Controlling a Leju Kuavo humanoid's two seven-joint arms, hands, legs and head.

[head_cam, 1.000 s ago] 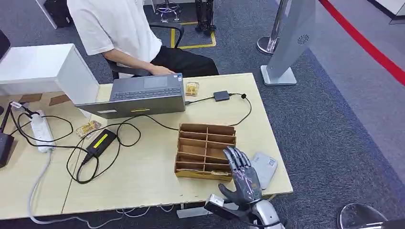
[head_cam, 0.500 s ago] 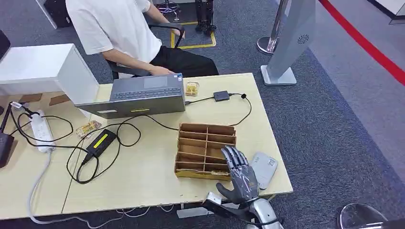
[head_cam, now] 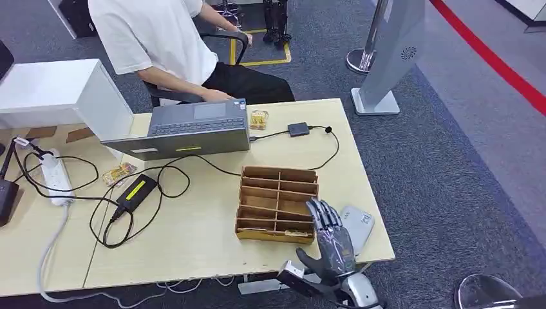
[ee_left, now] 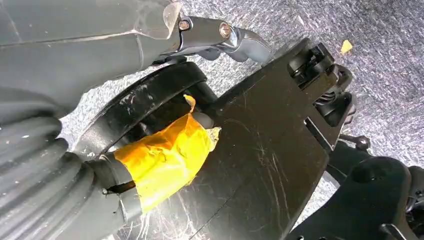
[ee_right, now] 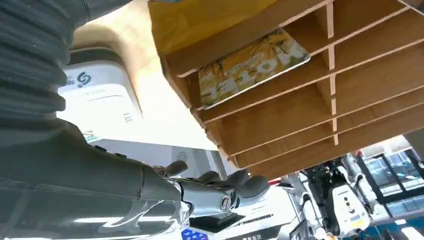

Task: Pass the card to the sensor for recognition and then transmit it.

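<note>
A yellow card [ee_right: 252, 65] lies in the near compartment of the wooden divider box [head_cam: 277, 187]; the right wrist view shows the box [ee_right: 300, 115] close up. A white-grey sensor [head_cam: 359, 226] lies flat on the table just right of the box, also seen at the right wrist as the sensor [ee_right: 97, 100]. My right hand [head_cam: 333, 241] hovers at the table's front edge between box and sensor, fingers stretched out and apart, holding nothing. My left hand [ee_left: 220, 35] hangs low; its thumb shows, its fingers are stretched out.
A person [head_cam: 161, 45] sits behind the table at an open laptop [head_cam: 193, 125]. Cables, a power brick [head_cam: 135, 192], a power strip [head_cam: 58, 177] and a small hub [head_cam: 298, 129] lie on the table's left and back. A grey stand [head_cam: 393, 51] rises beyond the far right corner.
My right hand has drifted slightly right and toward the front edge, nearer the sensor. The person has shifted a little in the chair.
</note>
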